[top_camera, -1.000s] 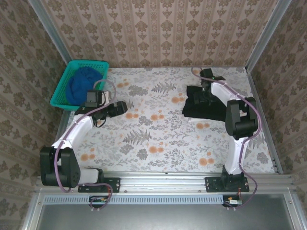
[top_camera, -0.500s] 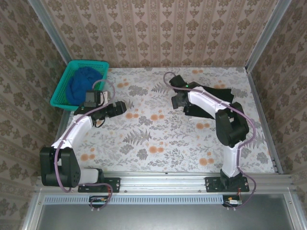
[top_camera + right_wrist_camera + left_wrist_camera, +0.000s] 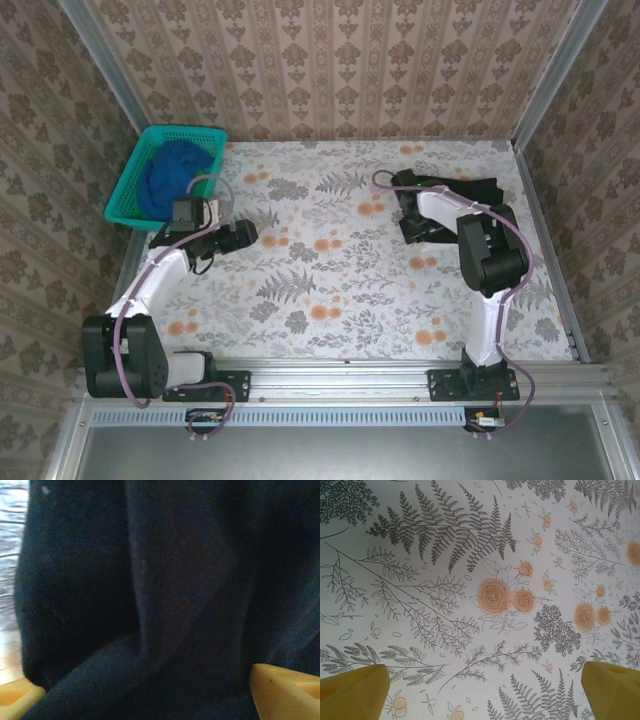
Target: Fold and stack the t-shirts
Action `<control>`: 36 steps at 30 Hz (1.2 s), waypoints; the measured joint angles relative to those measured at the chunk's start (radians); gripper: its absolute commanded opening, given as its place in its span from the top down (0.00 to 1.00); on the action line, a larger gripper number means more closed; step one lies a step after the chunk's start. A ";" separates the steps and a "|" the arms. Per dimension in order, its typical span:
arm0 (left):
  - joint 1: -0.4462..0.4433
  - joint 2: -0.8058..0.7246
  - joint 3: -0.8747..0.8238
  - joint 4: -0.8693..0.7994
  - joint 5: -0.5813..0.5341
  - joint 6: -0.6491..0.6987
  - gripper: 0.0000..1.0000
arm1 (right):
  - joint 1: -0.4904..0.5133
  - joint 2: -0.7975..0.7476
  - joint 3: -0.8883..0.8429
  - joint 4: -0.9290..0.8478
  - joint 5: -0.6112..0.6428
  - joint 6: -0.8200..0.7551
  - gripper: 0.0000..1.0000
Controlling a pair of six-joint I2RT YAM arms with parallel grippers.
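Observation:
The black t-shirt (image 3: 478,190) lies crumpled at the back right of the table, partly under my right arm. My right gripper (image 3: 408,208) is down on its left part. In the right wrist view the black t-shirt (image 3: 165,590) is very close, and the right gripper (image 3: 150,697) stands open with dark folds between its yellow fingertips (image 3: 285,690). The blue t-shirt (image 3: 170,175) sits bunched in the teal basket (image 3: 128,188). My left gripper (image 3: 240,235) hovers open over bare tablecloth, with nothing between its fingers (image 3: 355,692).
The floral tablecloth (image 3: 320,270) covers the table. Patterned walls and metal frame posts (image 3: 545,70) close in the back and both sides. The basket stands at the back left corner, close to my left arm.
My right arm swung left across the black t-shirt and came partway back, leaving the shirt pulled out of its block shape. Its jaws have begun to narrow. The left gripper shifted slightly left.

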 measured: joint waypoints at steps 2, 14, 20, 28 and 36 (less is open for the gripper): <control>0.006 0.000 0.000 -0.002 0.001 0.001 0.00 | -0.067 0.001 0.009 0.032 -0.060 -0.076 0.16; 0.024 -0.001 0.000 -0.005 0.007 0.002 0.00 | -0.206 0.205 0.323 0.083 -0.283 -0.466 0.17; 0.034 -0.032 0.000 -0.034 0.007 0.009 0.00 | -0.218 0.257 0.437 0.019 -0.336 -0.490 0.08; 0.048 -0.056 0.000 -0.039 0.006 0.016 0.00 | -0.192 -0.066 0.146 0.022 -0.402 -0.136 0.08; 0.081 -0.065 0.000 -0.047 0.017 0.031 0.00 | -0.316 -0.298 -0.244 0.201 -0.492 0.368 0.15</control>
